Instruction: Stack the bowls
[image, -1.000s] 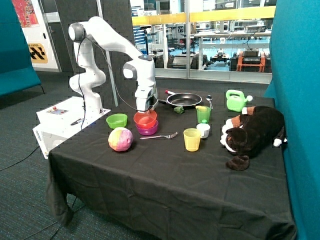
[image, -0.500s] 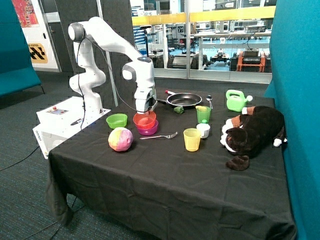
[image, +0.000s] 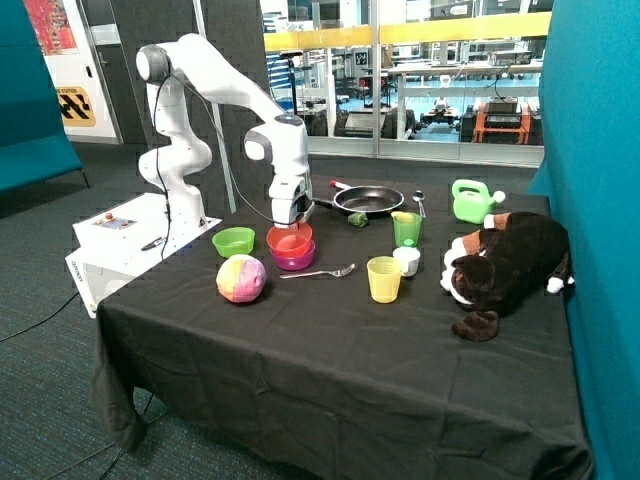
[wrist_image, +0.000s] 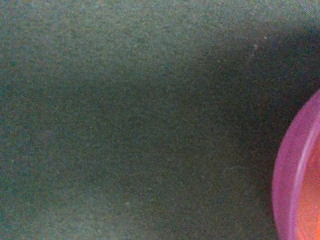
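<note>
The orange-red bowl (image: 290, 240) sits nested in the purple bowl (image: 297, 261) on the black cloth, near the middle of the table's far half. The lime green bowl (image: 233, 241) stands apart from the pair, on the side toward the robot's base. My gripper (image: 287, 219) hangs straight down over the far rim of the orange-red bowl, very close to it. The wrist view shows only black cloth (wrist_image: 125, 125), a curved piece of the purple bowl's rim (wrist_image: 289, 175) and some of the orange-red bowl (wrist_image: 312, 200) inside it.
A pink-and-yellow ball (image: 241, 277) lies in front of the green bowl. A fork (image: 320, 272), a yellow cup (image: 383, 279), a green cup (image: 406, 229) and a plush dog (image: 505, 265) lie to the right of the purple bowl. A black frying pan (image: 368, 200) is behind.
The gripper has barely moved, staying over the nested bowls. The bowls have not moved.
</note>
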